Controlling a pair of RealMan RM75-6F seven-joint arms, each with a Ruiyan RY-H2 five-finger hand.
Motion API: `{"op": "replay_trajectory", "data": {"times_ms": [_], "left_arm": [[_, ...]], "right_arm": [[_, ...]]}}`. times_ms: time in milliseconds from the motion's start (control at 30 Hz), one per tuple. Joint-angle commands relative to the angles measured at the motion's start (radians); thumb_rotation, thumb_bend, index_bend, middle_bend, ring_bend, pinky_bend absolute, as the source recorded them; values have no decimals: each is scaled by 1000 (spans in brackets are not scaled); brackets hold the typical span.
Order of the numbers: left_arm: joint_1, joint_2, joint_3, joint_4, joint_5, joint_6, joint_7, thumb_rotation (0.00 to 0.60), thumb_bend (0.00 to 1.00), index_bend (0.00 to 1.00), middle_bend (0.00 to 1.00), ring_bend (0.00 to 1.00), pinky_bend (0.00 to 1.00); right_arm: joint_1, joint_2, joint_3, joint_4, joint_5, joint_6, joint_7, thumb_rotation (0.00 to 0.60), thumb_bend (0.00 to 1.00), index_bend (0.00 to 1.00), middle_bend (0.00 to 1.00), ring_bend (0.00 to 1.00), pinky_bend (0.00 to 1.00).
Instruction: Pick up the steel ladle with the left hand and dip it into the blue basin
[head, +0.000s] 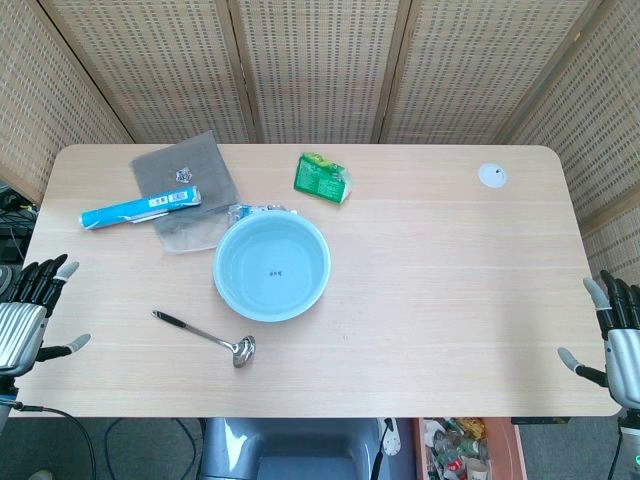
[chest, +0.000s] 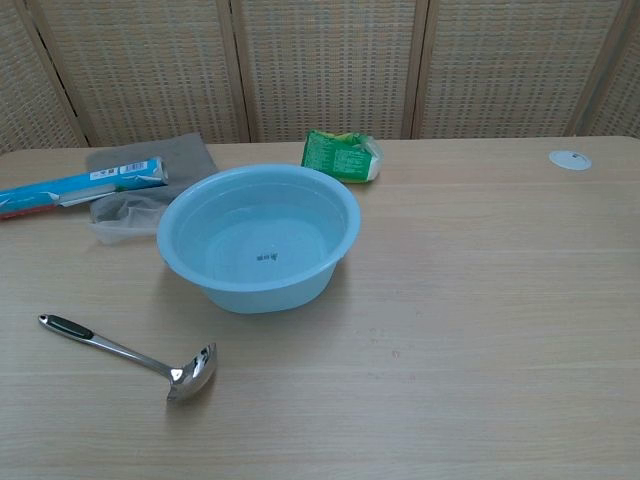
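Observation:
The steel ladle (head: 205, 335) (chest: 130, 355) lies flat on the table in front of the basin, its dark handle end pointing left and its bowl to the right. The blue basin (head: 272, 266) (chest: 258, 238) stands upright and holds nothing. My left hand (head: 30, 315) hangs at the table's left edge, fingers apart and holding nothing, well left of the ladle. My right hand (head: 615, 335) sits at the right edge, also with fingers spread and nothing in it. Neither hand shows in the chest view.
A grey cloth (head: 185, 180) lies at the back left with a blue tube-like pack (head: 140, 208) and a clear plastic bag (head: 195, 232) on it. A green packet (head: 322, 177) sits behind the basin. A small white disc (head: 491, 175) is at the back right.

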Motion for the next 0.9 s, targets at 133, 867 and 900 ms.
{"op": "replay_trajectory", "data": {"times_ms": [133, 867, 900], "left_arm": [[1, -3, -6, 1, -5, -10, 24, 600, 130, 0, 0, 0, 0], [-234, -275, 47, 495, 152, -312, -93, 600, 132, 143, 1000, 969, 1000], [-242, -288, 54, 516, 157, -324, -101, 600, 133, 166, 1000, 970, 1000]], "right_arm": [[-3, 7, -8, 2, -3, -5, 26, 600, 0, 0, 0, 0, 0], [38, 7, 26, 3, 77, -82, 49, 600, 0, 0, 0, 0, 0], [40, 6, 27, 3, 81, -86, 46, 600, 0, 0, 0, 0, 0]]}}
